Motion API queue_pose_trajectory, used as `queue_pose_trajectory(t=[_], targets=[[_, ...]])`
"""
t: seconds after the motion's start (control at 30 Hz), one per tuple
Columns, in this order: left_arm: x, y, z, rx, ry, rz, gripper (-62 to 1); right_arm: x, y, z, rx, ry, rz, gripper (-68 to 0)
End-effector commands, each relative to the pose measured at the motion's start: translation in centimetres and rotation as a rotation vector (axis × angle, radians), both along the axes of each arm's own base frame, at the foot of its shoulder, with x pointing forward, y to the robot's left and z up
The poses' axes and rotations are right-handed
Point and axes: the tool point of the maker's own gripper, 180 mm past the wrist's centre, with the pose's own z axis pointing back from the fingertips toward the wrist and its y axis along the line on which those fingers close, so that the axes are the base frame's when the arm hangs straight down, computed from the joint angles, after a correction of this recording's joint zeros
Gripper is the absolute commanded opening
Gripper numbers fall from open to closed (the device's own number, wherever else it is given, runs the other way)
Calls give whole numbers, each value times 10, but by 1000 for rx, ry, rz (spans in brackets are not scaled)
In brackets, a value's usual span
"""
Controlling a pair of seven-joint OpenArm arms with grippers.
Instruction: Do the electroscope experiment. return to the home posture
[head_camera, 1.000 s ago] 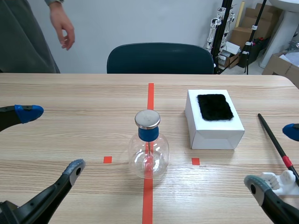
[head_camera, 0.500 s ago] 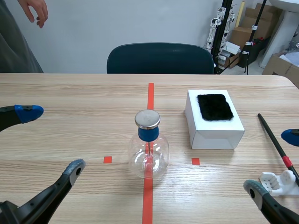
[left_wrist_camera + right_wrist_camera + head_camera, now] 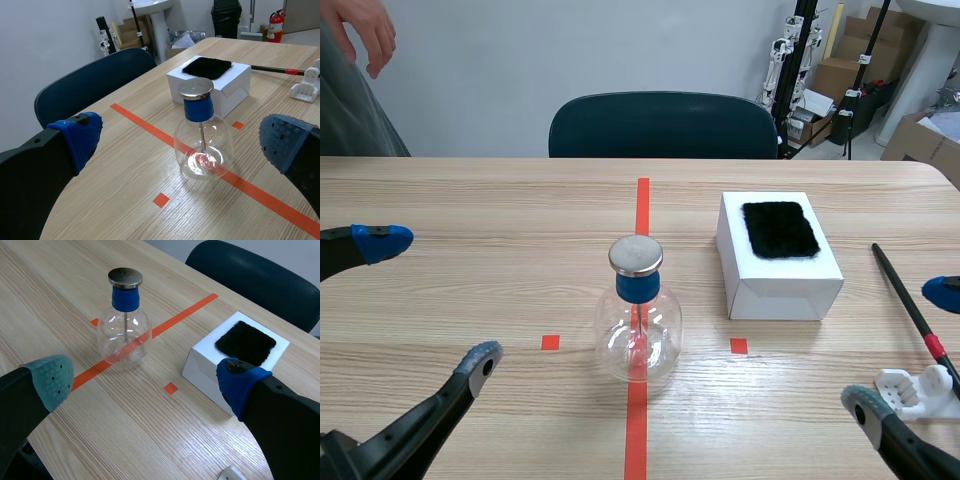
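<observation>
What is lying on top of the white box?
A black fuzzy pad lies flat on the white box. The part of the box's top beneath it is hidden.

Of the person [image 3: 350, 100] across my table only a hand and a grey garment show; the rest is cut off. The black rod [image 3: 905, 297] leaves the scene view beside the white stand [image 3: 915, 392]. What hangs inside the electroscope [image 3: 638, 330] is too small to tell.

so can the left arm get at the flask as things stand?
Probably yes: the left claw is open and the flask stands ahead of it with nothing between them; the white box sits beyond the flask.
</observation>
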Motion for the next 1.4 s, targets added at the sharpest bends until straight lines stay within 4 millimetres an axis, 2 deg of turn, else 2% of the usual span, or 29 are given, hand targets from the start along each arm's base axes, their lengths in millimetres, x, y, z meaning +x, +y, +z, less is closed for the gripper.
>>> queue_pose_trajectory(t=[0.0,1.37], targets=[[1,-3,11,-29,-32,-4,14,2,1,8,17,-24,0,-93],[1,-3,11,-29,-32,-4,14,2,0,5,8,-13,-3,-93]])
